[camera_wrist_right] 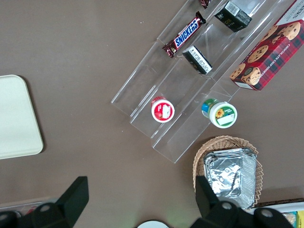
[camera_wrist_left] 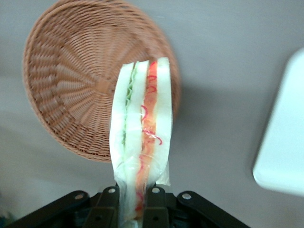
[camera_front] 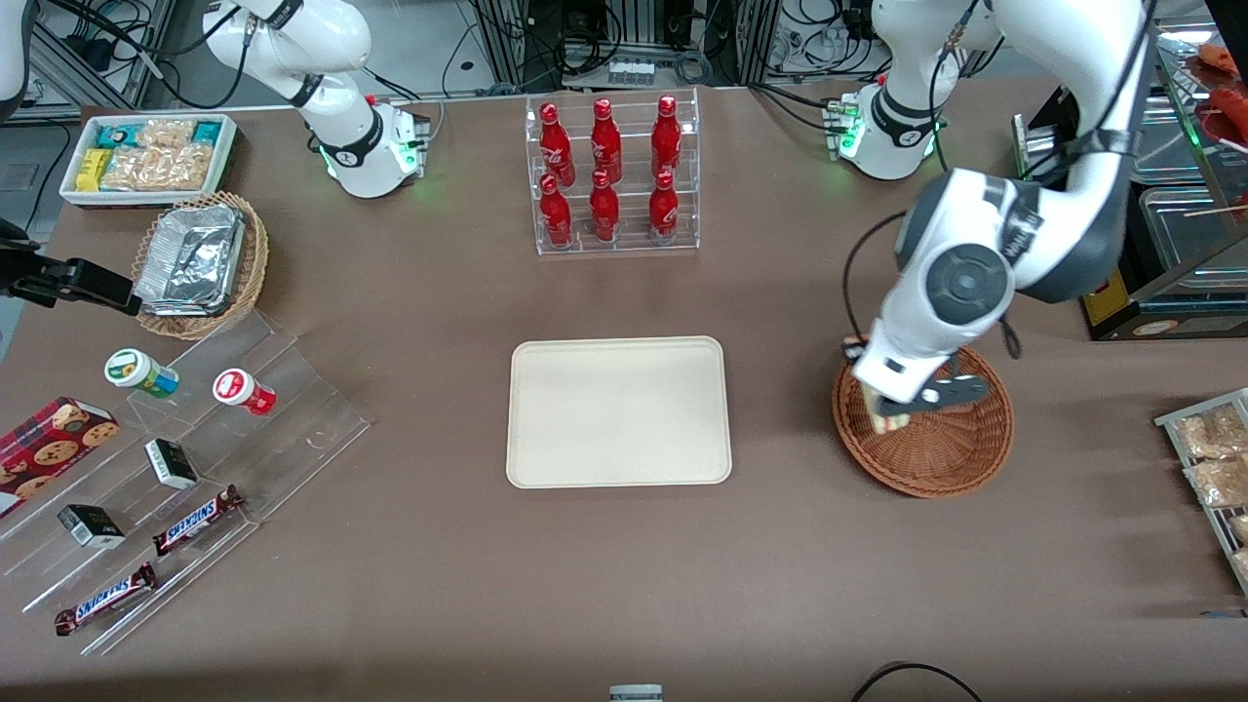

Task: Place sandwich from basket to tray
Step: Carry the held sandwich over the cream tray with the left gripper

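My left gripper [camera_front: 895, 411] hangs above the rim of the reddish-brown wicker basket [camera_front: 941, 444], on the side toward the tray, and is shut on the clear-wrapped sandwich [camera_front: 889, 419]. In the left wrist view the sandwich [camera_wrist_left: 141, 124] stands up between the black fingers [camera_wrist_left: 154, 209], its red and green filling layers showing, lifted clear of the basket [camera_wrist_left: 76, 76], which holds nothing else. The cream tray [camera_front: 618, 410] lies flat mid-table, bare; one corner of the tray [camera_wrist_left: 285, 137] shows in the wrist view.
A clear rack of red bottles [camera_front: 611, 175] stands farther from the front camera than the tray. Toward the parked arm's end are a tan basket with foil trays [camera_front: 200, 263], a white snack bin [camera_front: 148, 156] and an acrylic step stand with snacks [camera_front: 185, 468]. Bagged snacks [camera_front: 1214, 458] lie at the working arm's end.
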Robot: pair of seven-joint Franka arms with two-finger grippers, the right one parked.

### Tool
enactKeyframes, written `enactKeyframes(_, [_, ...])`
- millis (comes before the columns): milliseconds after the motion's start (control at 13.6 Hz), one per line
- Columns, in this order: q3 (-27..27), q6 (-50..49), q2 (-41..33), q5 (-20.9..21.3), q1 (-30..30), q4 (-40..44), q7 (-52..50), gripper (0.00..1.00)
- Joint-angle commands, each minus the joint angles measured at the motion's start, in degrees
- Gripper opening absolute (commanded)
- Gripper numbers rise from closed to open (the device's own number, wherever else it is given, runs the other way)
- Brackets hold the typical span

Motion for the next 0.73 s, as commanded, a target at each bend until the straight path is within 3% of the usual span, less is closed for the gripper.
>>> enactKeyframes(0, [0.4, -4.2, 4.5, 0.4, -4.4, 6.7, 4.4, 0.0])
enactKeyframes(147, [0.3, -4.6, 8.3, -0.5, -7.7, 11.1, 3.6, 0.0])
enactKeyframes(293, [0.4, -4.8, 11.8, -4.1, -10.3, 15.4, 1.7, 0.0])
enactKeyframes(660, [0.3, -4.1, 22.8, -4.6, -16.1, 27.0, -6.0, 0.0])
